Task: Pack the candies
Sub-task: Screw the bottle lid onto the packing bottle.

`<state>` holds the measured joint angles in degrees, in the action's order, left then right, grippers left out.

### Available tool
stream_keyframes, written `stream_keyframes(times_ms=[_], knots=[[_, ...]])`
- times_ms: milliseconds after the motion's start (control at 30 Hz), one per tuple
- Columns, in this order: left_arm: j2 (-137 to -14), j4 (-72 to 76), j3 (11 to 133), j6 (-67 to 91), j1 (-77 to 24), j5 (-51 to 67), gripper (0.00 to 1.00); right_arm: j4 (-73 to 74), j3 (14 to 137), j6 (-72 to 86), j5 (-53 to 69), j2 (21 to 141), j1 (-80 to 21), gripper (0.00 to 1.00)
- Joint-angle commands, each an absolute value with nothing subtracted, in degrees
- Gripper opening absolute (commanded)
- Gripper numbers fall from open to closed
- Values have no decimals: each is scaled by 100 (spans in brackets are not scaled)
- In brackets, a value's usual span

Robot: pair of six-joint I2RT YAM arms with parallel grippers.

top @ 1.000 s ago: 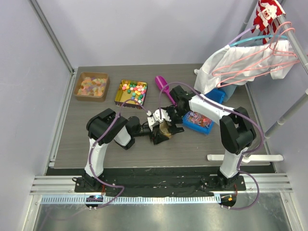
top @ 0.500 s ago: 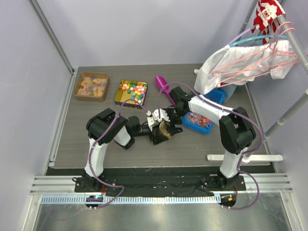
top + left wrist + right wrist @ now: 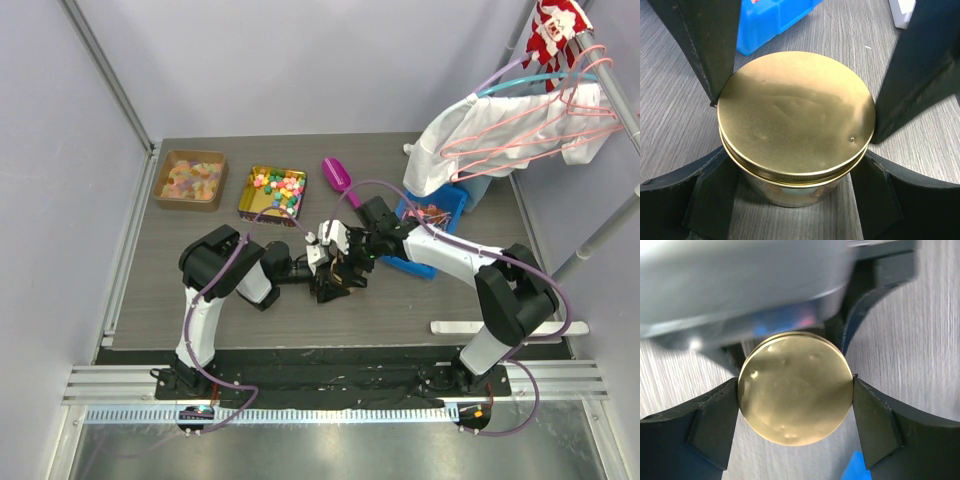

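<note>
White arm links (image 3: 197, 325), black joints (image 3: 212, 258), looping purple cables (image 3: 372, 183), matte black claw fingers (image 3: 690, 200).

gold tin (image 3: 796, 115) lid on, upright mid worktop (image 3: 150, 280); blue bin (image 3: 447, 204) right of it; pink scoop (image 3: 336, 174) behind; white garment (image 3: 500, 130) on hangers (image 3: 590, 100) far right

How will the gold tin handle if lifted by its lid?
The gold tin looks like rigid metal, so it shouldn't deform. Its lid may come off, leaving the body behind. The smooth round wall could slip or roll.
</note>
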<state>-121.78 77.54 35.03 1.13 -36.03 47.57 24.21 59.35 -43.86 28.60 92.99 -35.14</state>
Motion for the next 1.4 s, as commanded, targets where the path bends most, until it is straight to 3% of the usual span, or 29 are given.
stream_keyframes(times_ms=[0, 267, 367, 400, 567, 767, 867, 1367], knots=[[-12217, 8306, 3489, 141, -3630, 4236, 65, 1293, 5950, -1838, 2006, 9501, -3630, 46], [-12199, 8288, 3489, 132, -3639, 4228, 65, 774, 5977, -1389, 1723, 9651, -3683, 48], [-12199, 8288, 3489, 132, -3630, 4236, 66, 870, 5959, -1625, 1767, 9493, -3683, 66], [-12199, 8288, 3489, 123, -3639, 4236, 66, 905, 5968, -1713, 1767, 9440, -3683, 76], [-12199, 8288, 3480, 106, -3639, 4263, 69, 1291, 6003, -2345, 2204, 9106, -3490, 100], [-12208, 8314, 3472, 70, -3639, 4324, 82, 2389, 6231, -3663, 2759, 8825, -3226, 100], [-12208, 8323, 3445, 35, -3630, 4368, 100, 3049, 6398, -4332, 2961, 8754, -3138, 100], [-11286, 7515, 2963, -26, -3279, 4280, 100, 3648, 6311, -4703, 3234, 7788, -2487, 100]])
